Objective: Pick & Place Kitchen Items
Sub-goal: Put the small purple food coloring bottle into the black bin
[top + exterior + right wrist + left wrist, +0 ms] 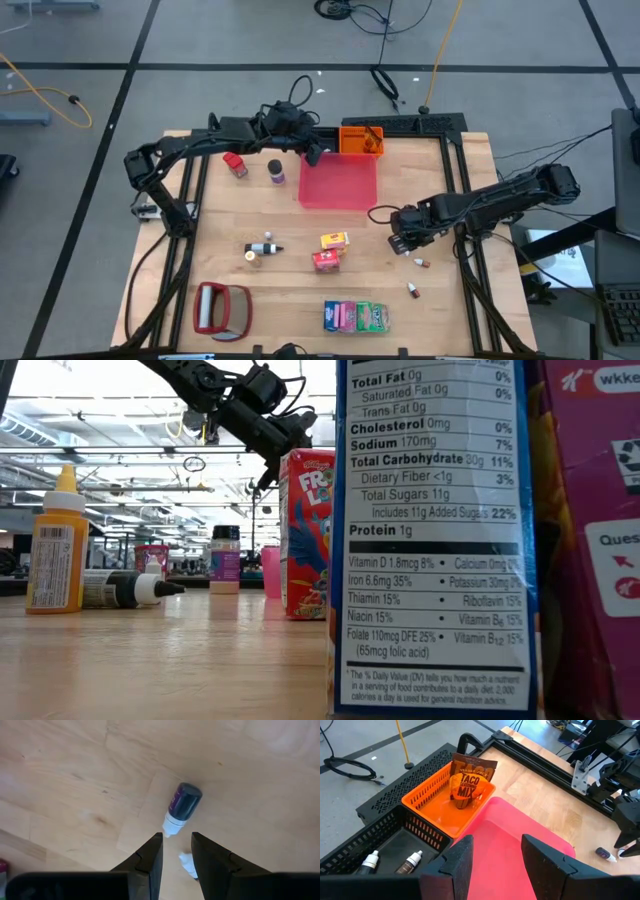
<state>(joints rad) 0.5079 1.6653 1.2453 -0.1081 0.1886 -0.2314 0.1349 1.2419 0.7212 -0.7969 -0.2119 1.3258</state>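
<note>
Groceries lie scattered over the worktop (440,310) around the red tray (340,182). Left pincer (492,852) hangs over the tray's back edge, fingers spread with a clear gap, holding nothing. Just beyond the tray, an orange basket (427,802) holds a taco mix packet (469,782) leaning upright; beside the basket, a black crate (380,827) holds two small bottles (407,862). Right pincer (176,851) is low over the worktop to the right of the tray, fingers a narrow gap apart and gripping nothing; a tiny white-capped bottle (181,806) lies on its side just past the fingertips, and a small white piece (187,864) sits between the fingers. Left of the tray: red container (235,164) and purple jar (275,171). In front of the tray: yellow carton (334,240), red carton (326,260), small bottles (263,250) lying nearby. Further front: pink, green and blue packets (356,316) in a row and a red-framed flat object (222,308). One more tiny bottle (411,290) lies front-right of the tray.
</note>
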